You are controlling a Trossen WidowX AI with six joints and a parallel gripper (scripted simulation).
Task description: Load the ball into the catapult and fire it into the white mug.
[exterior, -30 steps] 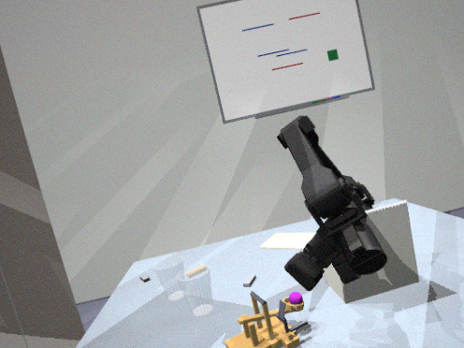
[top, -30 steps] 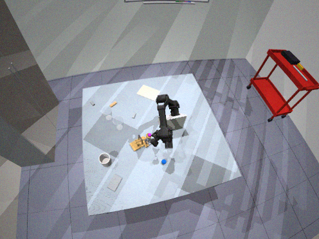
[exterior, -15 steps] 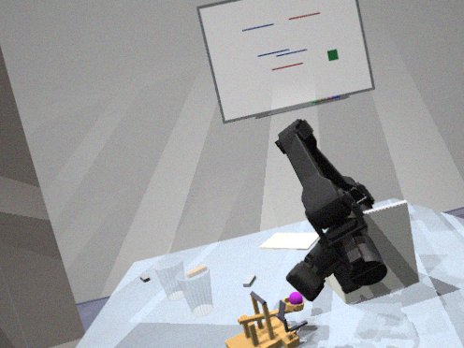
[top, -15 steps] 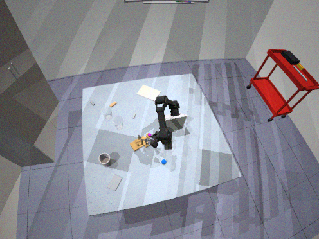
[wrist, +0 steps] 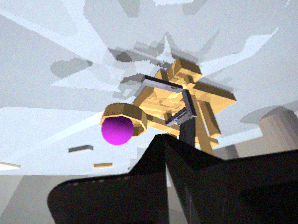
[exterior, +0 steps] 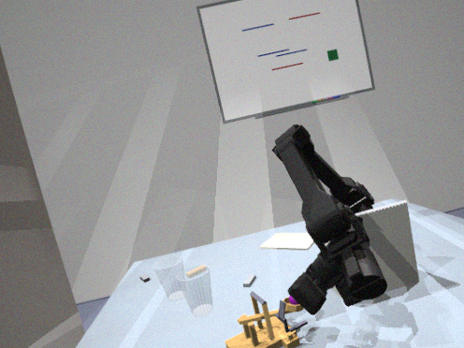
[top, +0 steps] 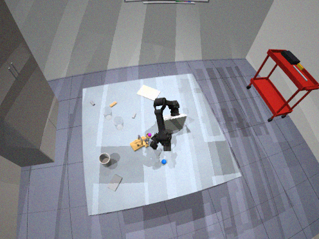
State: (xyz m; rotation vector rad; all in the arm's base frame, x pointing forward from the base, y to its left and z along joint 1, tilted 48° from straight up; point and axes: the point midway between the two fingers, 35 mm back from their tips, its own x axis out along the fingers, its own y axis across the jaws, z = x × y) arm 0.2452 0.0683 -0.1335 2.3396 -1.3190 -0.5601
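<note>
The ball (top: 149, 135) (exterior: 293, 299) (wrist: 117, 131) was seated in the cup of the catapult (top: 134, 146) (exterior: 266, 331) (wrist: 220, 96). The claw (top: 154, 144) (exterior: 309, 296) (wrist: 161, 139) was fully closed, with nothing held, and was placed beside the loaded end, away from the mug (top: 104, 159) (wrist: 279, 131). The long axis was judged roughly mugward; precise aim could not be confirmed.

The top view looks steeply down from high above the wooden catapult (top: 136, 145) (exterior: 248, 340) (wrist: 162, 102), the farthest off of the three; the exterior view stands closer and lower, facing past the catapult to the white, grey-framed whiteboard (top: 167, 1) (exterior: 290, 56), its horizon tilted; the wrist view looks obliquely at the catapult from just beside it, over black gripper parts (wrist: 110, 197); top and exterior share the catapult, the whiteboard's lower edge and the black jointed arm (top: 160, 123) (exterior: 323, 220); exterior and wrist share the catapult's cup end.
</note>
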